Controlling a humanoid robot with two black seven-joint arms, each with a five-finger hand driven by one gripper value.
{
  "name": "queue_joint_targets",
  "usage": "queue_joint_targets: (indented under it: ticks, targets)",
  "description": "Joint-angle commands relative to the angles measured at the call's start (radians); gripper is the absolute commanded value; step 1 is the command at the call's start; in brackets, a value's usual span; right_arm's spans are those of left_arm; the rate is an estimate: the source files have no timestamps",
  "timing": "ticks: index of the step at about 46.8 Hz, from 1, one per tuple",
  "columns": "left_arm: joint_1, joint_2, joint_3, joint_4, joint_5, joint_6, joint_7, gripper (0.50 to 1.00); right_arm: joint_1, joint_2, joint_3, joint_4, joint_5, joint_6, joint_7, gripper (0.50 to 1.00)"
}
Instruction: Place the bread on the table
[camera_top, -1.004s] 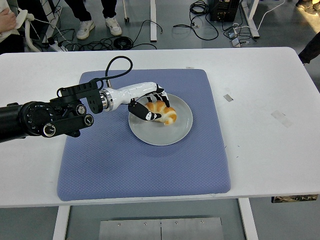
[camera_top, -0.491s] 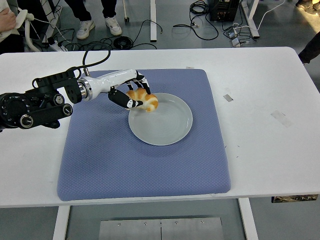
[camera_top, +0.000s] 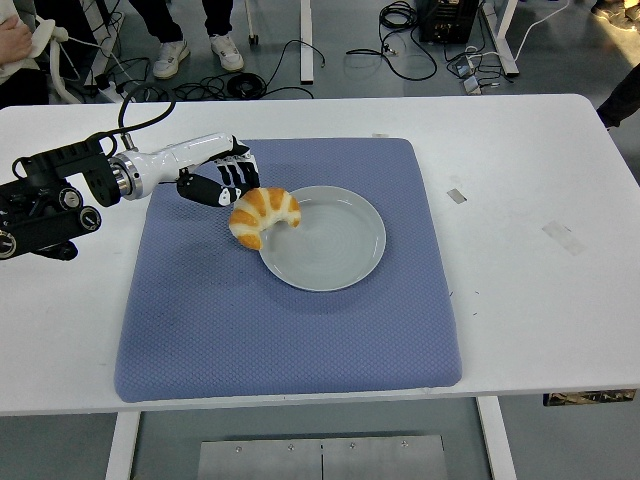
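Bread (camera_top: 262, 214) lies across the plate (camera_top: 335, 250) rim's left edge, half on the blue mat (camera_top: 290, 320). Left hand (camera_top: 222, 183), fingers loosely curled, sits just beside it, touching it: likely still moving it off the plate.

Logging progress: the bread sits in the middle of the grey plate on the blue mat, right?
Not quite. The head view shows the bread straddling the grey plate's left rim, partly on the blue mat, not mid-plate.
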Motion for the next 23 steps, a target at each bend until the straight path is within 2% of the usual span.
queue_joint_targets:
  ticks: [1,23]
  targets:
    - [0.002,0.001,0.0,-0.005,0.0,0.002,0.0,0.5,0.0,0.0,0.0,0.0,0.0,0.0,0.0,1.0]
    - [0.0,0.067,0.001,-0.025,0.001,0.002,-0.012,0.5,0.0,0.0,0.0,0.0,0.0,0.0,0.0,1.0]
